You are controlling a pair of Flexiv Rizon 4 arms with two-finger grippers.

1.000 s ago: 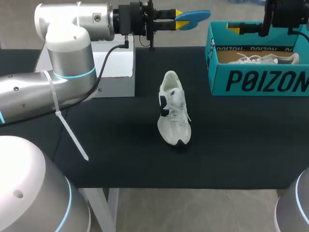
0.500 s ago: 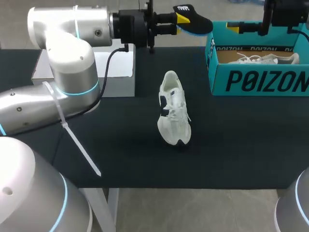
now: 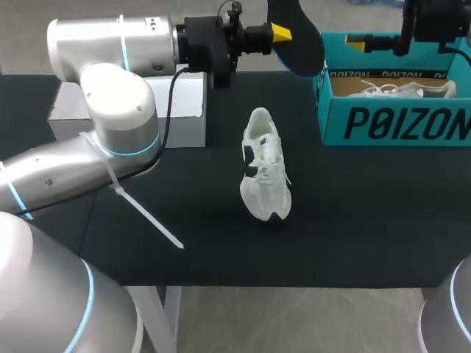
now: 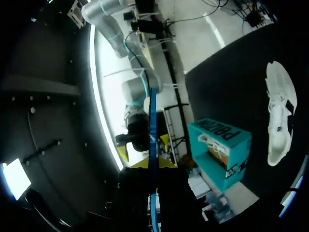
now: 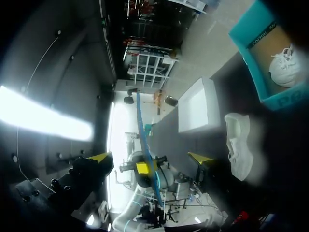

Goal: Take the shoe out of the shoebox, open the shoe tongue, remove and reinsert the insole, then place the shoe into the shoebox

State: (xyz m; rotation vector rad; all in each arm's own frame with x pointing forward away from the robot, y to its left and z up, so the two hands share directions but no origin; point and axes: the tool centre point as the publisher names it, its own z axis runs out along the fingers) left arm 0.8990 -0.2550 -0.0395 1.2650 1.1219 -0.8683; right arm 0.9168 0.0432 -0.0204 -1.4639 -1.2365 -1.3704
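Left gripper (image 3: 276,33) clamped on the insole (image 3: 298,44) over the table's (image 3: 368,220) back edge.
A white box (image 3: 184,99) sits at the back left edge. The insole, dark face showing, is pinched between the left gripper's 2 fingers. 1 white shoe (image 3: 265,165) lies mid-table, well apart from the teal shoebox (image 3: 397,121) at the back right corner, which holds a 2nd shoe (image 3: 401,90). The right gripper (image 3: 358,44) hangs above the shoebox, fingers spread, holding nothing.

white shoe (image 3: 265,165), teal shoebox (image 3: 397,121), black insole (image 3: 298,40)
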